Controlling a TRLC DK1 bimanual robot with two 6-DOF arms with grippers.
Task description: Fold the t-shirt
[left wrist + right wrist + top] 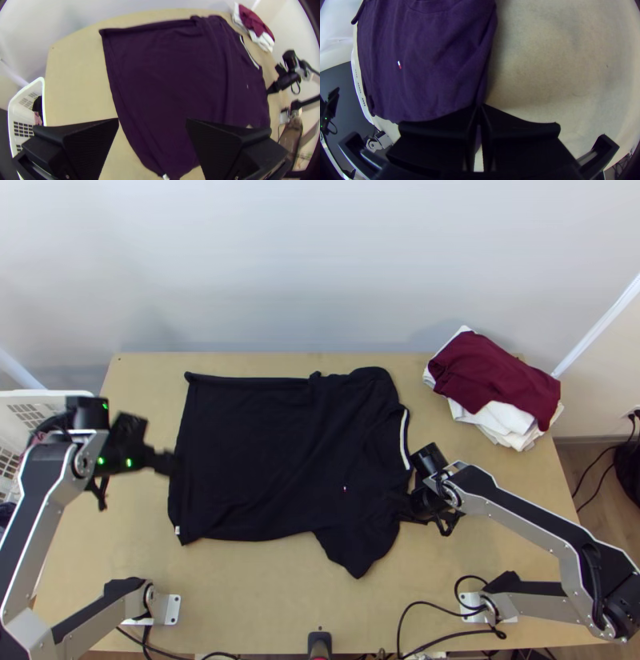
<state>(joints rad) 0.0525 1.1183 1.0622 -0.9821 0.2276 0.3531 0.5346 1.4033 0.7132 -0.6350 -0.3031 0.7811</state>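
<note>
Black t-shirt (256, 452) spread on table (264, 596), right gripper (408, 504) pinched tight on shoulder near collar, left gripper (170, 463) spread wide by hem, nothing held

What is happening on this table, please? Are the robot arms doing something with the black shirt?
Two robot arms are at work on the black t-shirt, which lies mostly spread out, not yet folded. The right gripper is closed on it at the shoulder near the collar. The left gripper is open near the hem, holding nothing. A pile of maroon and white cloth lies at the table's far right.
</note>
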